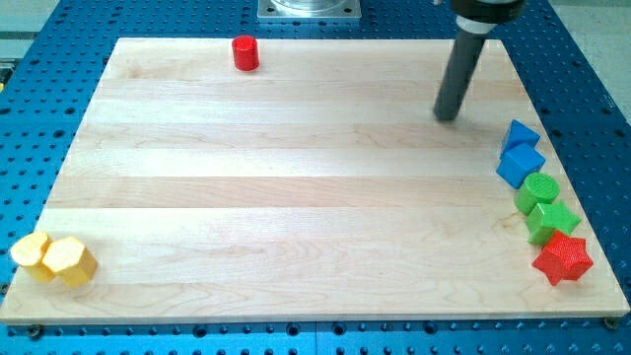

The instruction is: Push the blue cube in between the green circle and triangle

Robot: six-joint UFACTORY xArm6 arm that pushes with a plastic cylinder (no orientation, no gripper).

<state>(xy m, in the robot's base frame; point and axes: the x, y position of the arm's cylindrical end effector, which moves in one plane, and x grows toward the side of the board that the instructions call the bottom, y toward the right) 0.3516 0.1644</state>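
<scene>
Pale wooden board (296, 187) is laid over a blue perforated table (59, 79), with a metal mount seen at the view's top edge. No opening tool is carried by the arm: a straight dark rod (461, 74) is lowered from the view's top right, leaning slightly, and my tip (449, 116) is set on bare wood, touching no block. It is placed up and to the view's left of the cluster at the right edge, apart from it.

Eight blocks are counted. Two are blue: a blue triangle (518, 133) at the top of the right-hand column, and the blue cube (520, 165) directly below it, the two touching. Two are green: the green circle (539, 188), just below the cube and against it, and a green star-like block (552, 220) beneath that. Two are red: a red star (563, 258) at the bottom of the column, pressed against the green one, and a red cylinder (245, 53) standing alone near the board's top edge, left of centre. Two yellow blocks are found at the lower left corner, side by side and touching: a rounded yellow block (31, 253) and a yellow hexagon (69, 261).
</scene>
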